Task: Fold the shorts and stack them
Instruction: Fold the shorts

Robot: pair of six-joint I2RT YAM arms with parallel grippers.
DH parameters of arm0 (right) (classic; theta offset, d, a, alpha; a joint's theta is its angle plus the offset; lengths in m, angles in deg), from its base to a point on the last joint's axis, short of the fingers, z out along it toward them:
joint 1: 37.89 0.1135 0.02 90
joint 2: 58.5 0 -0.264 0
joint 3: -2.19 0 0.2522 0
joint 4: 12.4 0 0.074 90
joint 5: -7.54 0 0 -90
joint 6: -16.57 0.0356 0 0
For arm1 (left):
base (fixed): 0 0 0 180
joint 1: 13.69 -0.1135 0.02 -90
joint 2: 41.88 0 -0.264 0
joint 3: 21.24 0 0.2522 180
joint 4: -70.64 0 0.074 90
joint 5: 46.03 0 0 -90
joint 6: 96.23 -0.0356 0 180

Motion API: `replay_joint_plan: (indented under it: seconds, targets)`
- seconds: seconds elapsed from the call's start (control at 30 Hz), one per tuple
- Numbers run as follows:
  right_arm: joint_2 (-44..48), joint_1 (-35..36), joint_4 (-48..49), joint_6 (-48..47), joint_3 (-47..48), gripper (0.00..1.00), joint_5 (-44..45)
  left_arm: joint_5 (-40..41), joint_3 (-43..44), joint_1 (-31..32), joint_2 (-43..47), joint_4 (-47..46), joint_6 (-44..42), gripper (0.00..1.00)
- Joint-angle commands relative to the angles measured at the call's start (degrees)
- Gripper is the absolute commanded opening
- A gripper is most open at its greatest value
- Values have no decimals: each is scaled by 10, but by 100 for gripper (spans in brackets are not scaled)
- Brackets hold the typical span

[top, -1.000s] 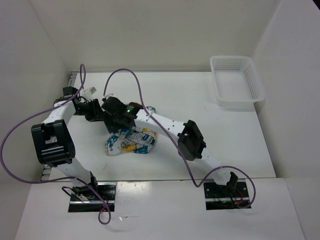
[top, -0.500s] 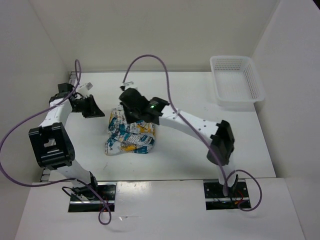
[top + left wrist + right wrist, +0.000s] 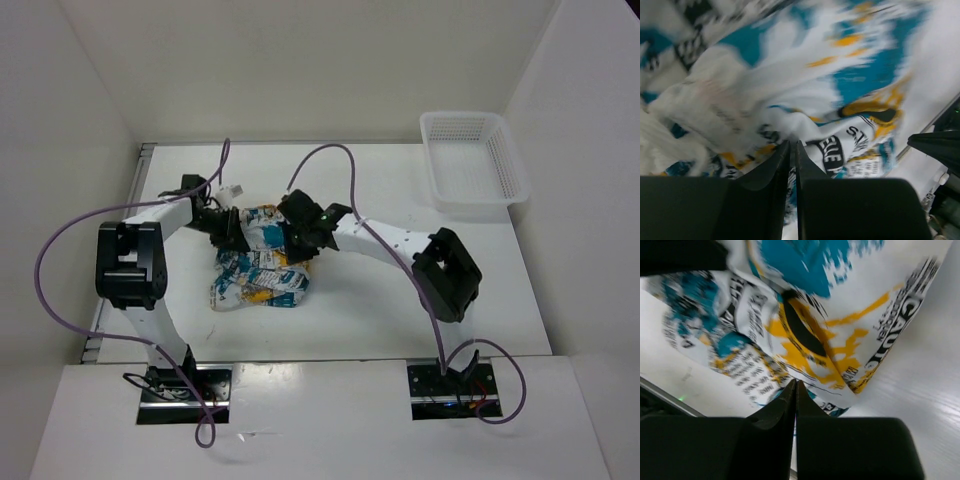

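Note:
The shorts [image 3: 258, 275], white cloth with teal and orange patches, lie bunched on the table left of centre. Their upper part is drawn up between the two grippers. At the cloth's upper left edge, my left gripper [image 3: 228, 232] has its jaws almost together. In the left wrist view the shorts [image 3: 790, 75] fill the frame and cloth is pinched at the left gripper's [image 3: 792, 142] tips. My right gripper [image 3: 298, 238] is at the upper right edge. The right wrist view shows the right gripper [image 3: 795, 381] shut, with a fold of the shorts [image 3: 830, 305] at its tips.
A white mesh basket [image 3: 472, 160] stands at the back right corner of the table [image 3: 400, 310]. White walls close in the left, back and right sides. Purple cables loop above both arms.
The left gripper has come in from the table's left side to the shorts. The right gripper has shifted right and nearer. The top of the cloth now spans between them.

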Motion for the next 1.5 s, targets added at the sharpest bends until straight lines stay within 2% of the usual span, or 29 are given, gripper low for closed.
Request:
replay_joint_plan:
  seconds: [0.0,0.23,0.4,0.53,0.67,0.93,1.03,1.17,1.27,1.37,1.4,1.47]
  targets:
    - [-19,6,43,7,-56,3,-24,27,-50,-28,-15,-10,-13,14]
    - [-73,6,42,1,-64,0,9,49,-86,-33,-33,-34,-13,13]
    - [7,12,23,1,-45,0,31,37,-86,-33,-22,-34,-13,13]
    - [22,1,17,7,-6,0,54,14,-73,-33,-2,-23,-13,13]
    - [-33,-28,17,2,76,0,54,-1,-42,-33,26,8,-13,13]
    - [-239,-61,-9,-6,232,0,45,-39,-15,-33,63,37,-13,17]
    - [-279,-66,-29,-6,283,0,45,-39,-15,-39,76,53,-13,17]
    - [-256,-66,-47,-6,328,2,45,-50,-15,-39,94,59,-13,17]
    - [-192,-66,-41,-6,343,21,58,-55,0,-39,109,59,-13,18]
    - [-115,-66,-27,-13,343,63,72,-55,20,-39,130,59,-13,21]
    - [-97,-66,-21,-13,336,84,79,-55,34,-39,135,59,-13,25]
    - [-46,-72,-21,-27,323,94,89,-55,40,-39,155,52,-13,31]
